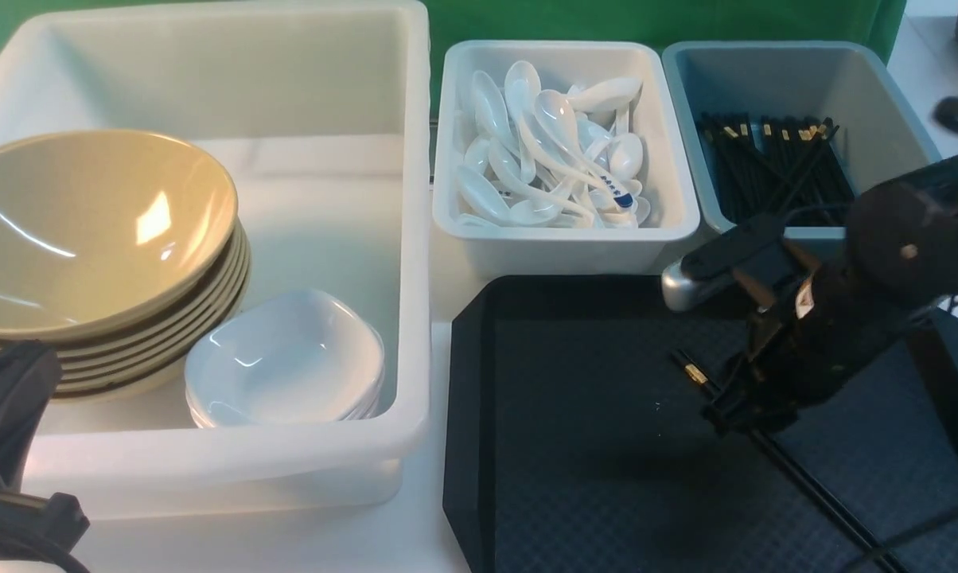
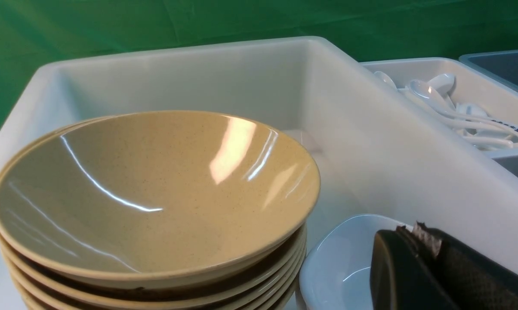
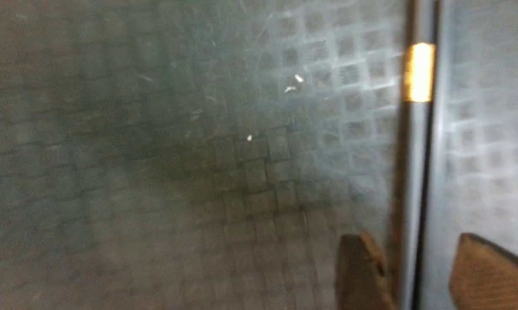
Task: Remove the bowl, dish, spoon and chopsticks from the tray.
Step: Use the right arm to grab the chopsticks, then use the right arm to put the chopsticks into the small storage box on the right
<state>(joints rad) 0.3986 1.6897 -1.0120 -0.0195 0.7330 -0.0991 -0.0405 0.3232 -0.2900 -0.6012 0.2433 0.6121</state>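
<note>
On the black tray [image 1: 574, 446] lie the black chopsticks [image 1: 813, 489] with a gold band, running toward its near right corner. My right gripper [image 1: 737, 414] hangs low over them. In the right wrist view the right gripper [image 3: 414, 241] is open, its fingers astride the chopsticks [image 3: 418, 150], with a gap on one side. A khaki bowl [image 1: 89, 231] tops a stack in the big white tub [image 1: 415, 239], beside stacked white dishes [image 1: 288, 358]. My left gripper [image 2: 418, 230] is shut and empty by that tub's near edge. I see no spoon on the tray.
A small white tub [image 1: 566, 247] behind the tray holds several white spoons [image 1: 551, 151]. The grey-blue tub [image 1: 797, 72] at the back right holds several black chopsticks [image 1: 765, 159]. A green backdrop closes the far side.
</note>
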